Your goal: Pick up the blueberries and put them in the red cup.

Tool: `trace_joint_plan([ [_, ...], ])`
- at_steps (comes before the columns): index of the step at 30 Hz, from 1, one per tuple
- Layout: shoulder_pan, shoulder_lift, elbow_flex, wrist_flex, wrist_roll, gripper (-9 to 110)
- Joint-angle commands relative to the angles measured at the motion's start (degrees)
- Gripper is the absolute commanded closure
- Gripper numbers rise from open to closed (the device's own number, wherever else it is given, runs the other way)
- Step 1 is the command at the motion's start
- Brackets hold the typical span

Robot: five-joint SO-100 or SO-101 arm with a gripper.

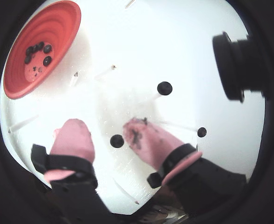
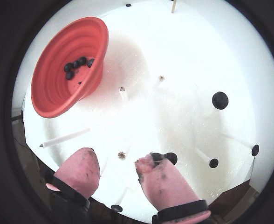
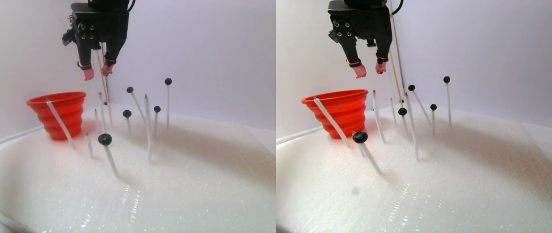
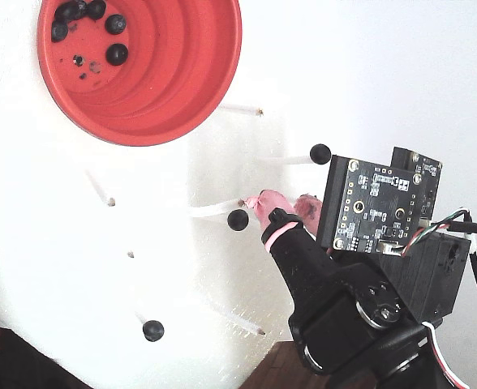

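Note:
The red cup (image 1: 58,28) (image 2: 58,93) (image 3: 57,114) (image 4: 182,81) stands on white foam and holds several blueberries (image 1: 47,60) (image 2: 76,65) (image 4: 117,54). More blueberries sit on thin upright sticks (image 1: 164,87) (image 2: 220,100) (image 3: 105,139) (image 4: 320,153). My gripper (image 1: 104,126) (image 2: 114,157) (image 3: 98,72) (image 4: 285,201) hangs open above the sticks, to the right of the cup in the stereo pair view, with nothing held. In a wrist view, one stick blueberry (image 1: 117,141) shows in the gap between the pink fingertips (image 1: 74,135), lower down. Dark stains mark the right fingertip (image 2: 162,179).
Several bare white sticks (image 3: 60,124) (image 2: 65,137) rise from the foam board (image 3: 198,184), some leaning. A black camera lens (image 1: 235,65) juts in at the right of a wrist view. The foam's edge and a dark surface (image 4: 11,356) lie at lower left in the fixed view.

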Motion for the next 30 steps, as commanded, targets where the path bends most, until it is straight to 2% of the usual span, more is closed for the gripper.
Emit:
trace_joint_plan([
  [1,0.4,6.9,-0.5,0.1,-0.7,86],
  [30,6.8,6.1,-1.6,-0.8,-2.7,86],
])
